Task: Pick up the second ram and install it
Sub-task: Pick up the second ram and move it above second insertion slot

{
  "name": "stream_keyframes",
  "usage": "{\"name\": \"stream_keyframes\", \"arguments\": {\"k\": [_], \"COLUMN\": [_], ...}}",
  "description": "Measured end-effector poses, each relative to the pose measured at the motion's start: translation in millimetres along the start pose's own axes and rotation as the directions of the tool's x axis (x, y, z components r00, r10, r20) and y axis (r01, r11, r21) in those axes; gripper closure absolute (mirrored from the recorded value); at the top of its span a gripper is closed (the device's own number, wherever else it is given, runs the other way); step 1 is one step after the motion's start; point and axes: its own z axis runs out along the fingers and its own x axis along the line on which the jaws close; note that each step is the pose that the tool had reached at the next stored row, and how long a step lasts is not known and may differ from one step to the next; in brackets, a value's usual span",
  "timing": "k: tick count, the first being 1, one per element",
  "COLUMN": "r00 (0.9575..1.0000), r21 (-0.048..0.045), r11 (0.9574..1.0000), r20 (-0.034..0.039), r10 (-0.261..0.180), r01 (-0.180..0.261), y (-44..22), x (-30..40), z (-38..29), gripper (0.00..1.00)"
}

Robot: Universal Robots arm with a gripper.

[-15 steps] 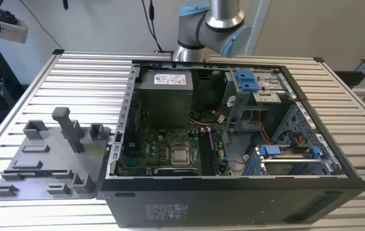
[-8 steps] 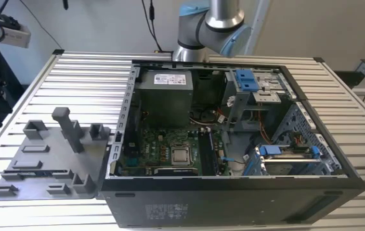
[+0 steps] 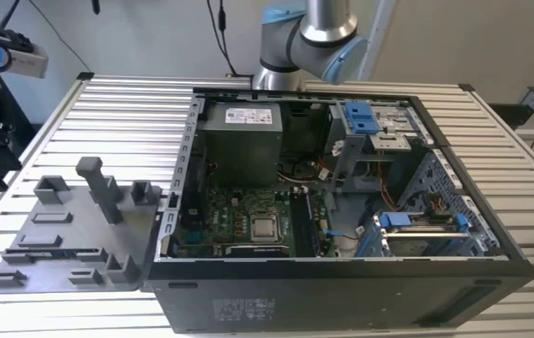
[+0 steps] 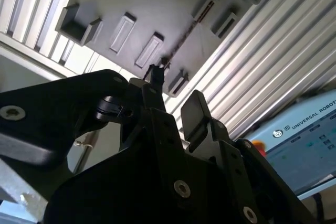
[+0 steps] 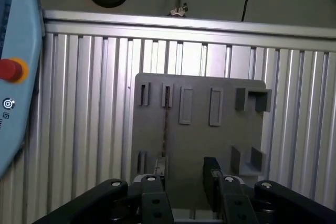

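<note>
In the first wrist view the fingers point(image 5: 212, 171) stand spread and empty above the second ram point(image 5: 165, 124) — a thin dark strip set on edge in a slot of the grey fixture plate point(image 5: 199, 145), presumably so its flat faces can be pinched. The exterior view supplies the setting — the plate lies at lower left on the ribbed tabletop point(image 3: 107, 105), just beside the open computer case point(image 3: 342, 296).

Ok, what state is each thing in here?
Memory stick: standing on edge in the grey holder plate, not gripped.
Hand: open, over the holder plate, close to the memory stick.
Computer case: side open, board exposed.
Processor: sitting on the board, uncovered.
</note>
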Motion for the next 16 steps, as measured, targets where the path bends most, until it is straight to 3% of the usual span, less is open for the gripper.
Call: {"name": "stream_keyframes", "arguments": {"k": [3,8,12,16], "r00": [1.0000,1.0000,1.0000,0.9999], "r21": [0.0010,0.0140,0.0157,0.0165], "r11": [1.0000,0.9999,0.9999,0.9999], "r20": [0.0004,0.0000,-0.0002,0.0112], "r10": [0.000,0.000,0.000,0.000], "r01": [0.000,0.000,0.000,0.000], "y": [-0.1,1.7,3.2,3.4], "x": [0.0,-1.0,-1.2,-1.3], "z": [2.0,5.7,9.1,12.0], "gripper": [0.58,0.58,0.58,0.58]}}
